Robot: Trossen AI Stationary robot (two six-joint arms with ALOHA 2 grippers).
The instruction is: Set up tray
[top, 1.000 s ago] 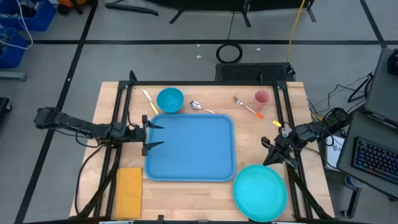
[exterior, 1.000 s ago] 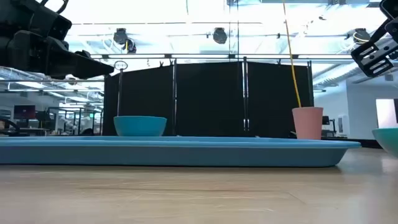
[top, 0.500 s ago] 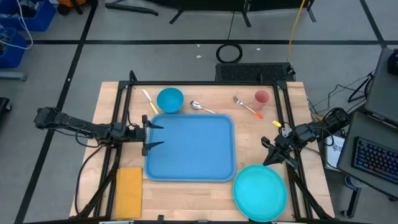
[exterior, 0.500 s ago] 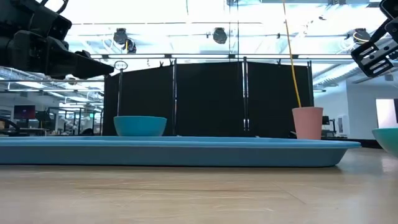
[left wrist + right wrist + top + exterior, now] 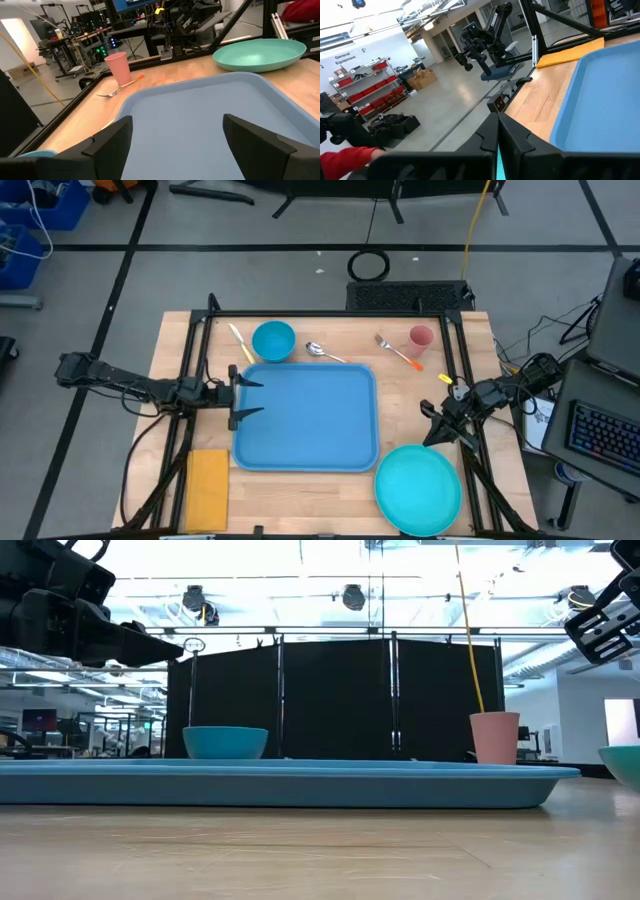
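The large flat blue plastic tray (image 5: 306, 418) lies mid-table. The left gripper (image 5: 246, 397) hovers at its nine o'clock edge, fingers apart. The right gripper (image 5: 432, 430), pressed together, holds nothing at three o'clock. A distant wall sign (image 5: 345, 58) reads "General Equipment".

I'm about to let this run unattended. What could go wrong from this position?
The open left gripper hangs over the left rim of the large flat blue plastic tray; closing too low could shove it. The round teal plate sits at the table's near edge beside the shut right gripper, so a clumsy grab might push it off.
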